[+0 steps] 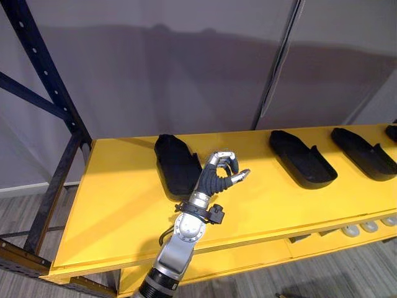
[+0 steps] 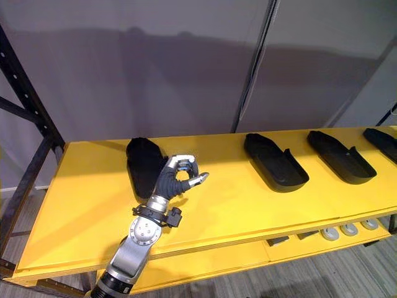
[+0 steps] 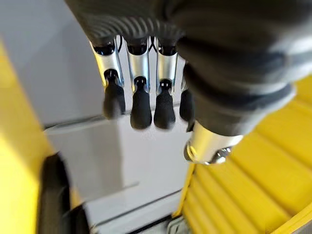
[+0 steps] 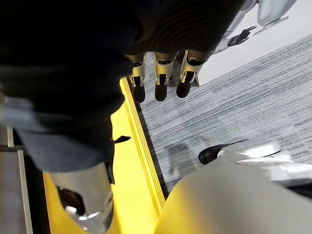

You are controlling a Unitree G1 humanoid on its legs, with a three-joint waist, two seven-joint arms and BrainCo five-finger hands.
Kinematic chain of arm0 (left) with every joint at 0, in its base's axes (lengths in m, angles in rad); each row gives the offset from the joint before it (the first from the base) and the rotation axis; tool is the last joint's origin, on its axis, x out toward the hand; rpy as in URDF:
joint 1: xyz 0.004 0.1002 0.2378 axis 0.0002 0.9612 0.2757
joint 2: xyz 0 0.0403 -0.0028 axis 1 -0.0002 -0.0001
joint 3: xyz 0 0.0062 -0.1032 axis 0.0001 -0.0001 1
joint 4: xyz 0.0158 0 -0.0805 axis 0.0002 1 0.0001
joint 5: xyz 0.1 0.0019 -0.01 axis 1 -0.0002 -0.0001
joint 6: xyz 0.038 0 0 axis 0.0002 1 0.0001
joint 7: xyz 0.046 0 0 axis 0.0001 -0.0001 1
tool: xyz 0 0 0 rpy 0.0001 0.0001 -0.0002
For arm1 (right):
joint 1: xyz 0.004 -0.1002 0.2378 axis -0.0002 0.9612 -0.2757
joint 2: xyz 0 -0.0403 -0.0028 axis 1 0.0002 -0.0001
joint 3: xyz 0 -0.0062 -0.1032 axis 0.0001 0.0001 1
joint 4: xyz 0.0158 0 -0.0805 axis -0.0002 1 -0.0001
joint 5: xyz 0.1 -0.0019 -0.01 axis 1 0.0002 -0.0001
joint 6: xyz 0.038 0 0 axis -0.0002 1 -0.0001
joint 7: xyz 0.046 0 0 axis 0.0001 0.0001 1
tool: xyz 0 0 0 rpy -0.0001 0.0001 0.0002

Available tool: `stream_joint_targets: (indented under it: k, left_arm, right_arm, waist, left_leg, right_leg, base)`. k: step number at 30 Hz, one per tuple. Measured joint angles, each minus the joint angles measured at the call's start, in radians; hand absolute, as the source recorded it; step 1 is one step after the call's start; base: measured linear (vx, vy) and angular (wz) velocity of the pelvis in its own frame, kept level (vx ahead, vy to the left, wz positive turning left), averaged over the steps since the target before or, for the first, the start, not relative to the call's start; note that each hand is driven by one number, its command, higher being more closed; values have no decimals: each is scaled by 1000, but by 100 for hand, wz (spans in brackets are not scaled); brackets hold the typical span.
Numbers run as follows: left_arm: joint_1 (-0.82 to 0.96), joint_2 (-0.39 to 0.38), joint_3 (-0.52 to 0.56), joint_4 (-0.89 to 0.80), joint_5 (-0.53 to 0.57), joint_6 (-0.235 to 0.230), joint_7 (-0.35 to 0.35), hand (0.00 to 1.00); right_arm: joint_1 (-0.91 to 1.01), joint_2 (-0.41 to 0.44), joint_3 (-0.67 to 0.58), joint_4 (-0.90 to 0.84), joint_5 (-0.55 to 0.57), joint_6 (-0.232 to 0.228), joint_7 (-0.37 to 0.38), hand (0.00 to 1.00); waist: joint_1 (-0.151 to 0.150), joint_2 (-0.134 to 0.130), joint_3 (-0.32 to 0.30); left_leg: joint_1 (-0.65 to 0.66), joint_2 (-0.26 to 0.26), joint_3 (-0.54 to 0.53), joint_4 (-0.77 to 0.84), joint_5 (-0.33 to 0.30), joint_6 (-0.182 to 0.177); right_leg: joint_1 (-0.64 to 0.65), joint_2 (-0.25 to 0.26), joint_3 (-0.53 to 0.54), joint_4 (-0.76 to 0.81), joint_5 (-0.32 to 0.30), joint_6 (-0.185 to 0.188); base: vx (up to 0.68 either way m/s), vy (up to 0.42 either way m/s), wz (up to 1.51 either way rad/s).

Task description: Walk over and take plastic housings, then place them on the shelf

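Left eye view: left robot hand (image 1: 223, 171) just beside the leftmost plastic housing (image 1: 175, 162), fingers curled round nothing; housing flat on yellow shelf (image 1: 118, 198); placing seemingly done; next, draw arm back without nudging it; right robot hand (image 4: 160, 83) idle, low beside that shelf.

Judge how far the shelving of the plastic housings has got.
Done: four black housings lie on the yellow shelf, the leftmost housing beside the left hand, whose curled fingers hold nothing. In hand: nothing; the right hand carries none. Left: unclear whether more must be fetched.
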Motion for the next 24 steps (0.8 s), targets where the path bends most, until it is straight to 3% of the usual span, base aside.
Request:
stream_joint_targets:
  k: [7,24]
  left_arm:
    - [6,23,4,177,10,18,-3,100]
    - [111,36,145,221,11,44,10,100]
  right_arm:
    - [-2,0,0,-2,0,0,-7,0]
    - [-2,2,1,-1,1,0,-19,0]
  waist:
    - [-18,1,0]
    - [-20,3,0]
  left_leg:
    - [6,-5,24,-25,13,2]
    - [26,-17,18,-97,39,2]
  right_leg:
    - [-14,-3,12,-12,12,-15]
    - [0,-12,-17,-65,25,-20]
  base:
    - [-20,13,-11]
    - [7,1,2]
